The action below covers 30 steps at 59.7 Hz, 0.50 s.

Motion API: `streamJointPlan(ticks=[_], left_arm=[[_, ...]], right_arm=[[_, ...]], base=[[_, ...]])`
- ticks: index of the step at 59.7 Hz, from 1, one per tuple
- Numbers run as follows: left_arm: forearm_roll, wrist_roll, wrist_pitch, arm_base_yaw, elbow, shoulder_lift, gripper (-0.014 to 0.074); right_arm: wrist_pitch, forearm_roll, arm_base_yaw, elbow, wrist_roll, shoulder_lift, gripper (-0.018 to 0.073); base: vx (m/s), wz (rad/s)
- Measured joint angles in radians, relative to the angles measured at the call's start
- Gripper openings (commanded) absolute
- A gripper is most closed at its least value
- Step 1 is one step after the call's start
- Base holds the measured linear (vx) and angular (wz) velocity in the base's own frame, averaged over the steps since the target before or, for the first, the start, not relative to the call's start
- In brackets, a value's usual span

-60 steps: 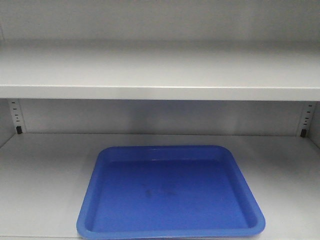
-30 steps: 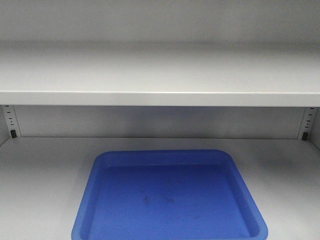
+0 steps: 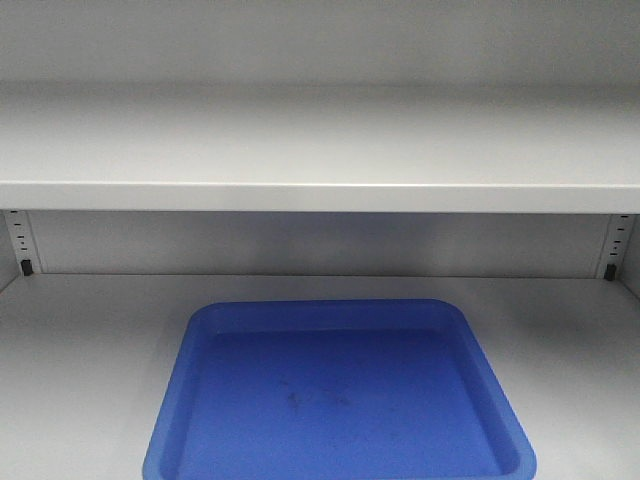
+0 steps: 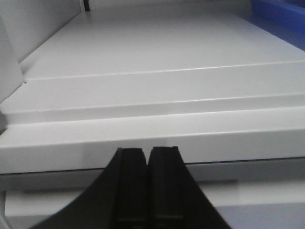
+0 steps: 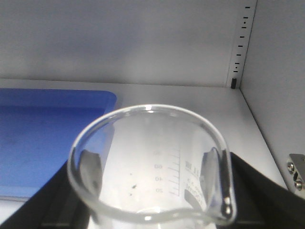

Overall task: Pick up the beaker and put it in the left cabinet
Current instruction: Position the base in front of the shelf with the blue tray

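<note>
Shallow blue plastic tray [image 3: 320, 310] with rounded corners, faint dark smudges on its floor

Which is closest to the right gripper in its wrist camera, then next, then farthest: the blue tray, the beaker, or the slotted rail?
1. beaker, between the jaws.
2. blue tray, to the left.
3. slotted rail, back right corner.

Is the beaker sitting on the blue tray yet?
No, the blue tray lies bare in the front view, while the beaker sits between the fingers of the right gripper in its wrist view.
</note>
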Motion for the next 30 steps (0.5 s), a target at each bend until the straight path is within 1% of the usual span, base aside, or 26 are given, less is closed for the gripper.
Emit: streamJointPlan(ticks=[8, 15, 16, 20, 30], left_arm=[[0.0, 0.0, 0.0, 0.0, 0.0, 0.0, 0.0004], [0.0, 0.0, 0.0, 0.0, 0.0, 0.0, 0.0004], [0.0, 0.0, 0.0, 0.0, 0.0, 0.0, 0.0004], [0.0, 0.0, 0.0, 0.0, 0.0, 0.0, 0.0004], [0.0, 0.0, 0.0, 0.0, 0.0, 0.0, 0.0004]], right_arm=[[-0.021, 0.019, 0.0, 0.0, 0.0, 0.002, -0.0001], [-0.15, 0.021, 0.0, 0.0, 0.0, 0.044, -0.0001], [-0.191, 0.021, 0.0, 0.0, 0.0, 0.06, -0.0001], [-0.27, 0.023, 0.0, 0.0, 0.0, 0.122, -0.0001], [-0.393, 0.037, 0.0, 0.0, 0.003, 0.31, -0.0001]], base=[[0.0, 0.0], [0.0, 0.0], [0.0, 0.0], [0.0, 0.0], [0.0, 0.0]])
